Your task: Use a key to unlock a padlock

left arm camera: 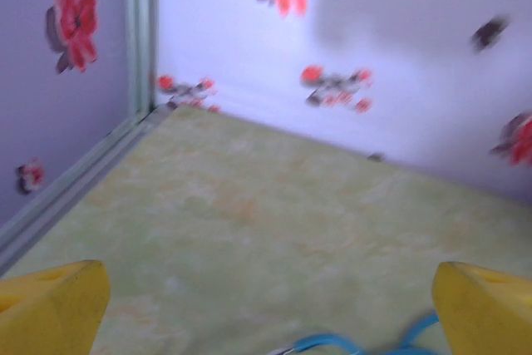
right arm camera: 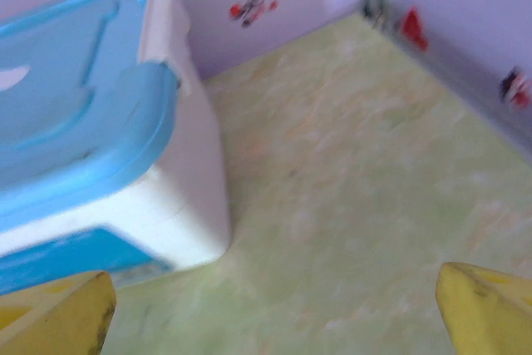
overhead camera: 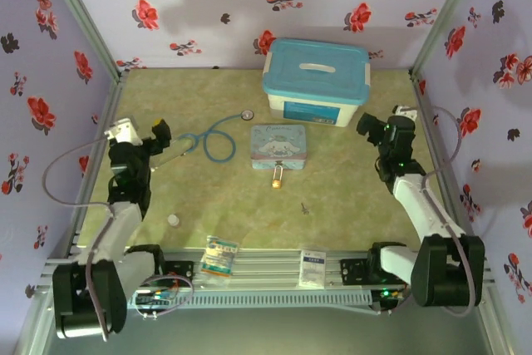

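The tiny brass padlock (overhead camera: 277, 178) lies on the green mat just in front of the cartoon tin (overhead camera: 278, 146). The small dark key (overhead camera: 305, 207) lies a little nearer and to the right of it. My left gripper (overhead camera: 160, 135) hovers at the left side of the table, well away from both, with its yellow fingers (left arm camera: 51, 305) wide open and nothing between them. On the right side my right gripper (overhead camera: 376, 128) stands open near the box, yellow fingertips (right arm camera: 486, 309) spread over bare mat.
A white box with a blue lid (overhead camera: 317, 81) stands at the back, also at the left of the right wrist view (right arm camera: 91, 147). A blue stethoscope (overhead camera: 214, 137) lies beside my left gripper. A pale disc (overhead camera: 173, 220) and two packets (overhead camera: 219, 256) lie near the front rail.
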`<action>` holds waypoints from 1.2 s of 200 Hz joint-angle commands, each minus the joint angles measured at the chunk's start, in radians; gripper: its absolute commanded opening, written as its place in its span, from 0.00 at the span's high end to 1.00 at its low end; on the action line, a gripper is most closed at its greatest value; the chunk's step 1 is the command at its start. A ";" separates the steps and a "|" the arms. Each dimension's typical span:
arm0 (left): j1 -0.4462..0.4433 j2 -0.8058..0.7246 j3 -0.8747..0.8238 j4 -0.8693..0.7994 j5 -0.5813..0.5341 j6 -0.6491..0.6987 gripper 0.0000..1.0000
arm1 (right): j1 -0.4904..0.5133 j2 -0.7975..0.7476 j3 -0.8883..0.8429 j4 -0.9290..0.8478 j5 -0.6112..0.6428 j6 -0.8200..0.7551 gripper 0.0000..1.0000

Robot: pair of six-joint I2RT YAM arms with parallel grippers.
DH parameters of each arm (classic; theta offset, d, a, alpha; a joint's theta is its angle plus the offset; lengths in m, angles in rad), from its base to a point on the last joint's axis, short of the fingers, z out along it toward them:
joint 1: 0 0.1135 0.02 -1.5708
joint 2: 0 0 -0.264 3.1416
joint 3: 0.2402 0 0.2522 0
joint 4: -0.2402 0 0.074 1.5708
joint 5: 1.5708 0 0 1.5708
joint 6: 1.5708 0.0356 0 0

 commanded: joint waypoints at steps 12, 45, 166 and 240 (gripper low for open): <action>0.003 -0.072 -0.040 -0.109 0.182 -0.330 0.00 | 0.016 -0.088 -0.060 -0.254 -0.329 0.127 0.02; -0.167 -0.152 -0.022 -0.243 0.239 -0.415 0.00 | 0.198 -0.191 -0.106 -0.420 -0.244 0.119 0.05; -0.959 0.105 0.018 -0.320 -0.102 -0.548 0.00 | 0.751 -0.182 -0.328 -0.333 -0.070 0.351 0.43; -1.074 0.238 0.049 -0.228 -0.141 -0.599 0.00 | 0.863 0.028 -0.264 -0.251 0.010 0.308 0.53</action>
